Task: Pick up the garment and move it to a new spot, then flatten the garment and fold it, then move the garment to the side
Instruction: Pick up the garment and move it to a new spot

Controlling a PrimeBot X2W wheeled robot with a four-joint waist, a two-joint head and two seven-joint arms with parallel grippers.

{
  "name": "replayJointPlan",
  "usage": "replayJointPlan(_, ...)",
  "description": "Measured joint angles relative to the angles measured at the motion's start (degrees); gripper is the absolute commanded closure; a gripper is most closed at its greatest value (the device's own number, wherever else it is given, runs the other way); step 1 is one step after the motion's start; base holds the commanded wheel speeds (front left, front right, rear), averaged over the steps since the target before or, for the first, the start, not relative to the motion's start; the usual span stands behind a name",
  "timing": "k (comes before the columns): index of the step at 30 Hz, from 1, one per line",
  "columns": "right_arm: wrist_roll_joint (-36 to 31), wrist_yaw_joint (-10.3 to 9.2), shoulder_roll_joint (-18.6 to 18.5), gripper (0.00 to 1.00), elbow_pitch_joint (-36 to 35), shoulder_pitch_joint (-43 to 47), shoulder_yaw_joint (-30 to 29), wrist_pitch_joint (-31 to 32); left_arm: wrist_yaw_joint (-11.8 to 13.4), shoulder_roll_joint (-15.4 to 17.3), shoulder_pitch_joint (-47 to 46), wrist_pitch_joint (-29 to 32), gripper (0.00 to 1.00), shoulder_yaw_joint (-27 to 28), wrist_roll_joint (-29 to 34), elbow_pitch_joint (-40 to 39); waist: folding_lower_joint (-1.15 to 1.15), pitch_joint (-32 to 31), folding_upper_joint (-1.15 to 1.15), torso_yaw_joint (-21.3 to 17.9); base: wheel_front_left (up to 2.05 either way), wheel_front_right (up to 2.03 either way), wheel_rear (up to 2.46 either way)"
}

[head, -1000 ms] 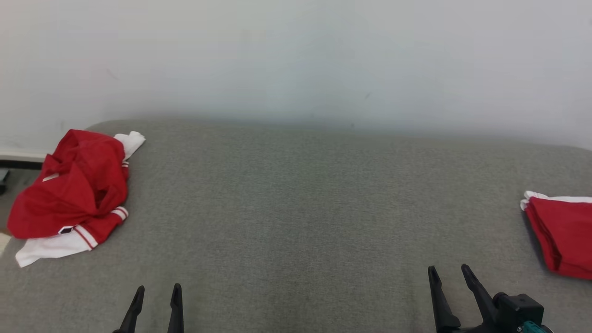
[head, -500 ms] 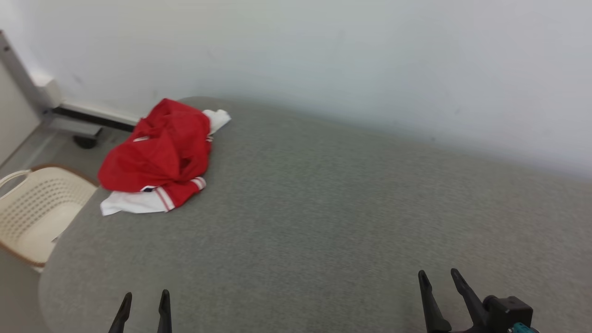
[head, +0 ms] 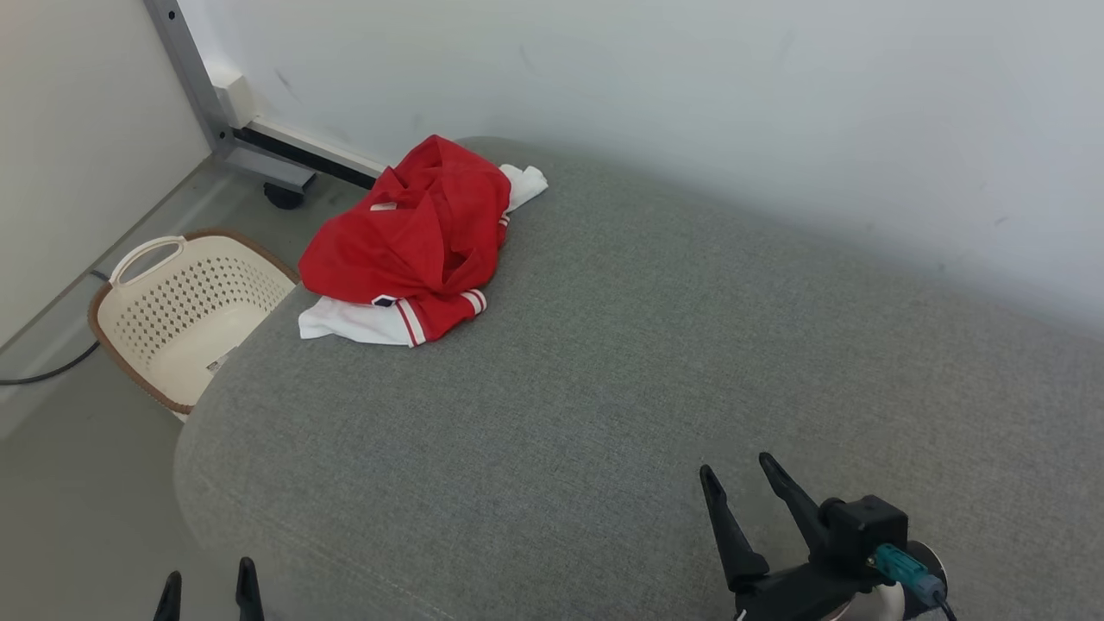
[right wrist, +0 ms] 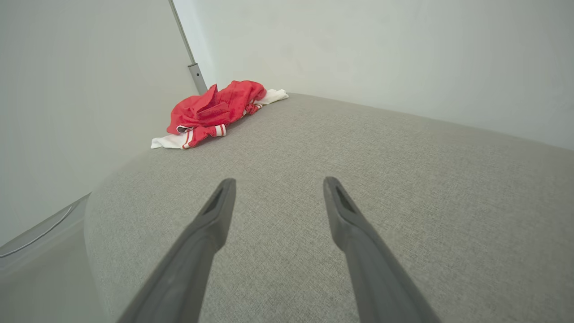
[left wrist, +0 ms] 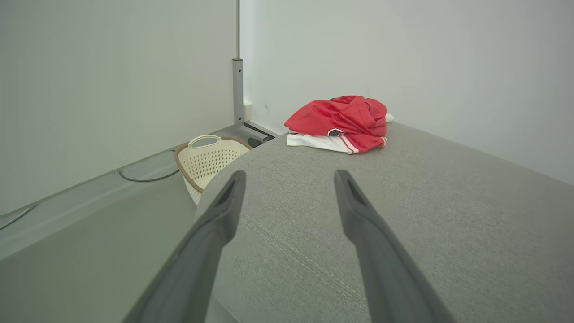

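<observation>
View pans left over the last second. That's the head turning, not the garment [head: 405,246] moving. It lies crumpled at the far left corner of the grey padded surface [head: 621,379], close to the wall, with the basket [head: 177,302] on the floor just beside that edge. My read: the robot is lining up for the pick and nothing is grasped yet. Left gripper [head: 210,573] and right gripper [head: 737,466] are both spread wide, empty and well apart from the cloth. The heap's long axis runs diagonally, white-and-striped end toward the robot, small white tip toward the wall.
</observation>
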Motion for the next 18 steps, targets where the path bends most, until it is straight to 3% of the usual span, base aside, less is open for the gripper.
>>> replayJointPlan(13, -0.70, 0.00, 0.00, 0.00, 1.38, -1.83, 1.45, -0.18, 0.75, -0.77, 0.93, 0.00, 0.00, -0.19, -0.55, -0.80, 0.00, 1.67, 0.01, 0.64, -0.02, -0.02, -0.02)
replayJointPlan(18, -1.68, 0.00, -0.15, 0.00, 0.15, -1.69, 1.24, 0.75, 0.23, -0.85, -5.60, 0.01, 0.00, -2.50, -0.52, 4.53, 0.00, 2.62, 0.01, 0.43, 0.00, 0.00, 0.00)
